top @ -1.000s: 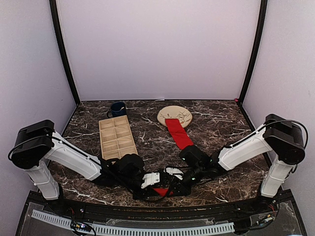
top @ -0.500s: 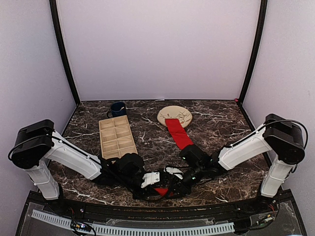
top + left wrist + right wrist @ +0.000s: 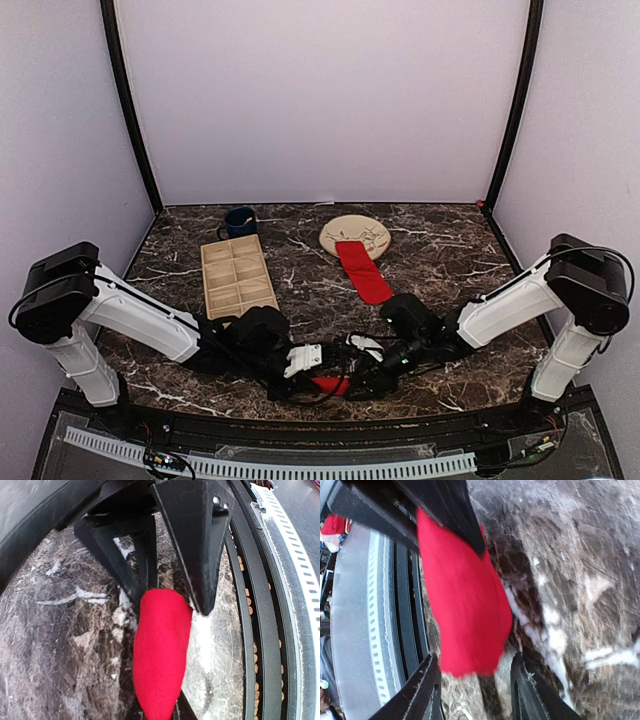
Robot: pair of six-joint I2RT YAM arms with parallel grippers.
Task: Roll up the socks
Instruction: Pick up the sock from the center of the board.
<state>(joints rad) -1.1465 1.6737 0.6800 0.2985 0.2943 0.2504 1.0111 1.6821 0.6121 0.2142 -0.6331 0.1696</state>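
Left gripper: pinching one end of the near red sock, close to the table front edge.
Right gripper: spread wide, fingers either side of that sock's free end.
Far red sock: flat, far end lapping the beige plate.
Back left: wooden compartment tray, dark mug.
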